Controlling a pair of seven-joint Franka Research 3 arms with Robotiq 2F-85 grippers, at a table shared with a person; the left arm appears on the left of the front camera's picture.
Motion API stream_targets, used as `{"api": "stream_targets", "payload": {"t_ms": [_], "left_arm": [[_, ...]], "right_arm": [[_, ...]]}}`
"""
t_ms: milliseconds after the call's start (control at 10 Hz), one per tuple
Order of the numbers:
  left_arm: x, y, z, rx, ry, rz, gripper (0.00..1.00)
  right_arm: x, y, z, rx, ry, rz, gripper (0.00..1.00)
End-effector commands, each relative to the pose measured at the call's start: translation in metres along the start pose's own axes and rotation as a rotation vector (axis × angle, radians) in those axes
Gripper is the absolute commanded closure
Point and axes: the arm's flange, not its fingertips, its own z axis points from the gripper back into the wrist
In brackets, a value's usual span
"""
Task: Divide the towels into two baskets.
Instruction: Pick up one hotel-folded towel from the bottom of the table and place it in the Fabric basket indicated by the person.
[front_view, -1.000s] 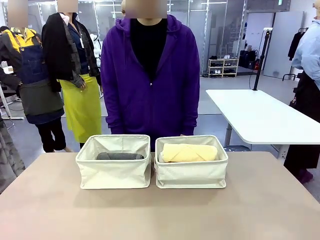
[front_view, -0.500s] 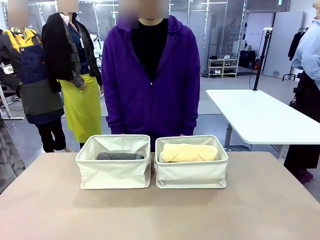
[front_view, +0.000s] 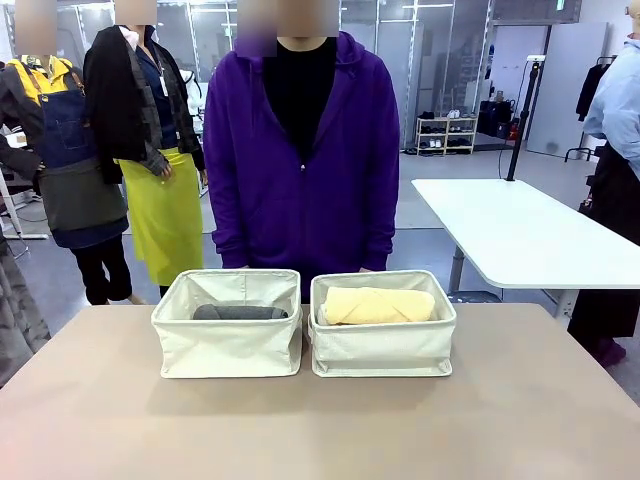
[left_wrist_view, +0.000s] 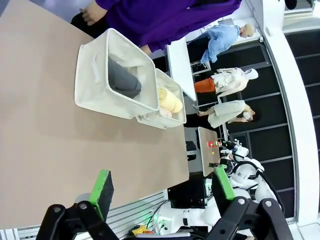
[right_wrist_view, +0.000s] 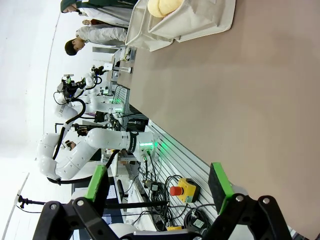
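- On the bench (front_view: 320, 420), toward the left, the left basket (front_view: 228, 345) stands just before the person (front_view: 300, 160). A grey towel (front_view: 240, 312) lies low inside it, along the far wall.
- Just right of it, close enough that I cannot tell a gap, stands the right basket (front_view: 383, 345). A yellow towel (front_view: 378, 305) lies high in it, and the left wrist view shows a paler roll under it.
- No towel lies loose on the bench, so the split looks done or close to it; whether a fourth roll sits under the grey one I cannot tell.
- Back from the baskets, the left tool (left_wrist_view: 162, 192) hangs over bare bench with its pads spread wide and nothing between them.
- The right tool (right_wrist_view: 157, 192) is likewise spread and empty, above the near bench edge, well apart from the right basket.
- Risk: if the count is uneven, a roll must come out of a soft-sided bin. A tool coming down near the wall could catch the fabric and drag or tip the basket.
- Risk: pinching the top yellow roll by one end may let it unroll or sag.
- Risk: the baskets stand so close that shoving one would shift the other toward the person's side.
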Motion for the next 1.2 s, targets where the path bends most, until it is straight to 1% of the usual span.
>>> {"api": "stream_targets", "payload": {"t_ms": [0, 1100], "left_arm": [[-0.0012, -0.0022, 0.0017, -0.018, 0.005, 0.009, 0.00], [-0.0012, -0.0022, 0.0017, -0.018, 0.005, 0.009, 0.00]], "right_arm": [[-0.0009, 0.0026, 0.0015, 0.008, -0.008, 0.021, 0.00], [-0.0009, 0.0026, 0.0015, 0.008, -0.008, 0.021, 0.00]]}}
